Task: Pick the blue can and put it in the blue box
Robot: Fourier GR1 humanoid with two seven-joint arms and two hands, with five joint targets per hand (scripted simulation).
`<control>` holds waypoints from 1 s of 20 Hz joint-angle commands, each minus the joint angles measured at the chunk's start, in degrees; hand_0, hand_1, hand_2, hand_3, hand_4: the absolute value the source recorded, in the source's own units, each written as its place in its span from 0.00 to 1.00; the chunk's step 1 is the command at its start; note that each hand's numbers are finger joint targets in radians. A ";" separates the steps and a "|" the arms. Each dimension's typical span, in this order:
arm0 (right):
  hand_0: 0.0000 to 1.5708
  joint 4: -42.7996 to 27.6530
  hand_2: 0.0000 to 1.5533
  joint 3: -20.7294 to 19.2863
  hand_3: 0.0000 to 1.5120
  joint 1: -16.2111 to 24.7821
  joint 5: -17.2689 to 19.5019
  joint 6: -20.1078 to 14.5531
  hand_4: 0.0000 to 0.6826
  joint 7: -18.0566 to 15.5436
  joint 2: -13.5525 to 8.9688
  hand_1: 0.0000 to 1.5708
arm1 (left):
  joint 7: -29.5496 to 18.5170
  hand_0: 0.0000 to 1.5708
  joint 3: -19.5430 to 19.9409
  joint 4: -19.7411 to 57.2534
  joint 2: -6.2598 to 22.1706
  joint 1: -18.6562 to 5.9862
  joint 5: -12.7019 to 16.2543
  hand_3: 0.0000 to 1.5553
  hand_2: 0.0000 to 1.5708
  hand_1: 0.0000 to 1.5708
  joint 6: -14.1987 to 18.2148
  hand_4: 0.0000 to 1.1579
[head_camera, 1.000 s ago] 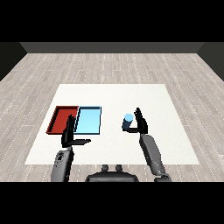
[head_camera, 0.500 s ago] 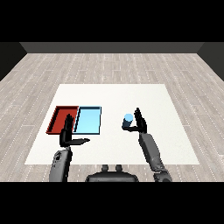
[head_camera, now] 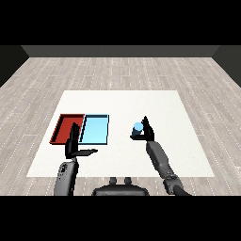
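Right hand [head_camera: 147,132]: my fingers are open beside the blue can [head_camera: 137,127] (no grasp yet).
Left hand [head_camera: 74,146]: relaxed, holding nothing.
Left to do: grasp the can and carry it into the blue tray [head_camera: 95,129].

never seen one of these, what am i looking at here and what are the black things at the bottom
This is a single view taken from a humanoid robot's head, looking down and forward across a white table on a wooden floor. The black things are its two hands, each on a grey forearm coming in from a lower corner.

The right hand, at the picture's right, is open beside a small blue can and does not hold it yet.

The left hand is open, fingers pointing up and thumb sticking out sideways. It holds nothing and sits at the near edge of two shallow trays.

Those trays lie side by side on the table's left part: a red tray and, to its right, a light blue tray. The can goes into the light blue one, and it is not there yet.
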 commanded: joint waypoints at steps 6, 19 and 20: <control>0.00 1.98 0.00 3.43 0.00 -0.80 -4.35 -0.05 0.00 -1.63 0.39 0.00 | 1.18 0.00 1.15 0.78 1.17 -2.38 -0.21 0.00 0.00 0.00 0.29 0.00; 0.00 12.88 0.00 0.30 0.00 -6.61 -4.42 -0.03 0.00 -6.25 0.39 0.00 | -3.59 0.00 2.07 5.73 1.42 -1.98 0.92 0.00 0.00 0.00 -1.47 0.00; 0.00 11.02 0.00 -2.10 0.00 -8.20 -4.45 -0.24 0.00 -2.85 -1.07 0.00 | -0.68 0.00 1.86 1.88 1.20 -1.09 2.45 0.00 0.00 0.00 -1.83 0.00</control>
